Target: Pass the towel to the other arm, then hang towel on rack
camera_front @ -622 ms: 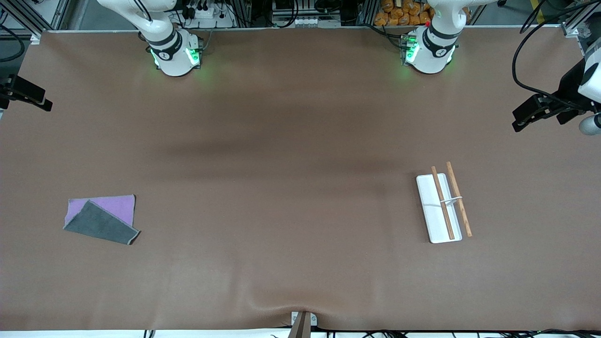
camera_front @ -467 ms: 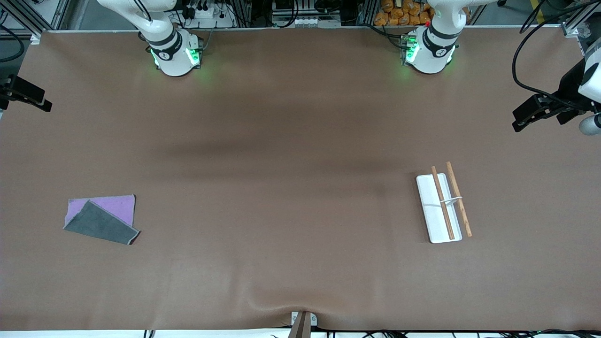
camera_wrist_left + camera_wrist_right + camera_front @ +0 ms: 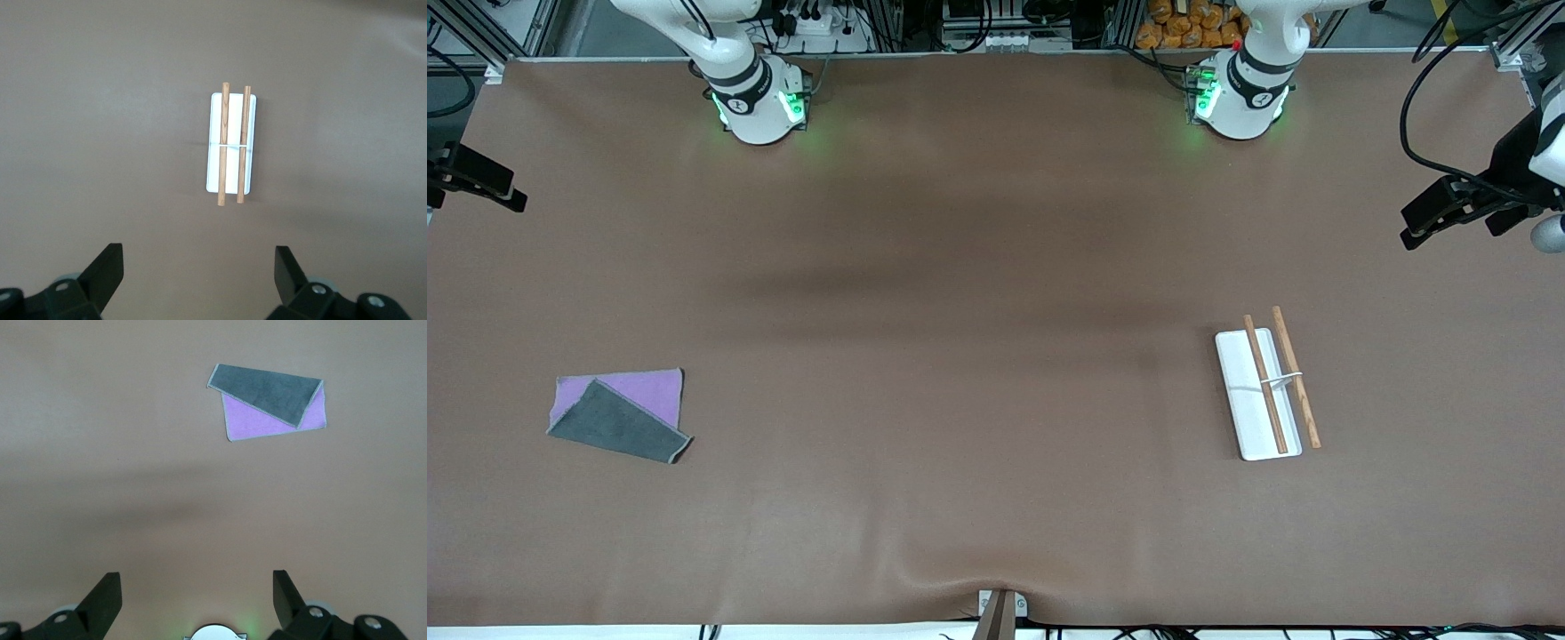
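Haven't started yet: my right gripper point(image 3: 197, 600) hangs wide open, high over the towel point(image 3: 270, 401) (folded, grey over purple), so dropping onto it comes next. Left gripper point(image 3: 199, 273), also spread wide, waits above the rack point(image 3: 230, 143).

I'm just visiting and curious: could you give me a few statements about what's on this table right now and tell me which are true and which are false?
1. The towel hangs over the rack's rods. False: it lies flat on the table toward the right arm's end, partly folded, grey over purple.
2. The rack has two wooden rods on a white base. True.
3. The left hand grips the towel. False: its fingers are open and empty, high over the rack.
4. The right hand is open, holding nothing. True.
5. Towel and rack touch. False: they lie far apart.
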